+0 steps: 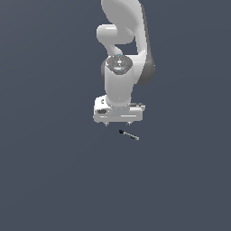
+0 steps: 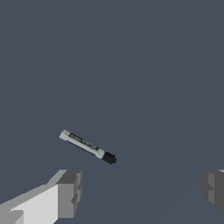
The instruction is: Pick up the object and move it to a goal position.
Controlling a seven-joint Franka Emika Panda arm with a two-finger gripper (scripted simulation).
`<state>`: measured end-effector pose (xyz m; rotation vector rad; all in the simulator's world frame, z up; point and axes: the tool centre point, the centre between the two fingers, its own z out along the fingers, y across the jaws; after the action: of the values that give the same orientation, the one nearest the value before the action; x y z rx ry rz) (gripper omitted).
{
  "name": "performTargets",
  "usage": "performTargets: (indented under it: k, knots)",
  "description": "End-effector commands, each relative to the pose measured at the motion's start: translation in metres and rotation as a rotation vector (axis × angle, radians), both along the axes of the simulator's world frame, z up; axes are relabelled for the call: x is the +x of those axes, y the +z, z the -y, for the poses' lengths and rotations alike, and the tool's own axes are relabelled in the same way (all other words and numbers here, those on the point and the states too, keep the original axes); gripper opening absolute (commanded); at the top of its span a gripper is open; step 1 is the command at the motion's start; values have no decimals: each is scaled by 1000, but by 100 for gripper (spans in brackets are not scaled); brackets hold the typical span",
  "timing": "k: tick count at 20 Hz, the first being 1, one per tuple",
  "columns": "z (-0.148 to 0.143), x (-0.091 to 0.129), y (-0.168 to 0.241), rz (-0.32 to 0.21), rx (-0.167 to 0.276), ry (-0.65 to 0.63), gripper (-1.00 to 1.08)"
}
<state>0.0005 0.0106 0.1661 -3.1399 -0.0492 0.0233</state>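
The object [image 1: 129, 135] is a tiny pen-like stick with a black end and a grey-white shaft, lying flat on the dark floor just below my gripper in the exterior view. The wrist view shows the object [image 2: 87, 147] lying slanted, apart from both fingers. My gripper [image 1: 117, 123] hangs above the floor, a little toward the exterior view's left of the stick. Its jaws stand wide apart with nothing between them. In the wrist view my gripper [image 2: 142, 192] shows one grey finger [image 2: 69, 192] at each side of the frame.
The floor [image 1: 54, 171] is a plain dark grey-blue surface. The white arm [image 1: 122, 49] rises behind the gripper toward the top of the exterior view. No goal marker shows.
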Motion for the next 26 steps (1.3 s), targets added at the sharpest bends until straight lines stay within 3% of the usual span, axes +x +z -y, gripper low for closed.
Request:
performTargets:
  k: [1, 12, 26]
  knots:
    - [-1, 0, -1, 0, 0, 9, 100]
    - [-9, -3, -19, 0, -7, 175, 100]
    - [-33, -13, -63, 1, -9, 615, 100]
